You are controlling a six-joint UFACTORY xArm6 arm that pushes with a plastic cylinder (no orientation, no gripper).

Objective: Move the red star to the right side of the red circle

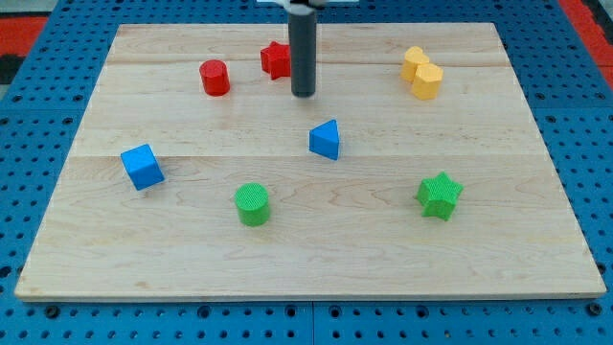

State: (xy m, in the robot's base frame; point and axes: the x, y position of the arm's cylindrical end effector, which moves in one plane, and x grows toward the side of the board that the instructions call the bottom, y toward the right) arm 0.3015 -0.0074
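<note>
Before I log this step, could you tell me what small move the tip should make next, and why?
Probably a small move back around the star, then a nudge toward the front left to bring it level with the circle: the red star already sits right of the red circle, with my tip just beyond the star's right side.

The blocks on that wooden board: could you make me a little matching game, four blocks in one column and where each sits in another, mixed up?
Blocks:
1. red star
2. green star
3. blue cube
4. yellow block

Places:
A. view's upper right
B. just left of my tip
C. view's lower right
D. view's left edge

Pairs: 1-B, 2-C, 3-D, 4-A
</note>
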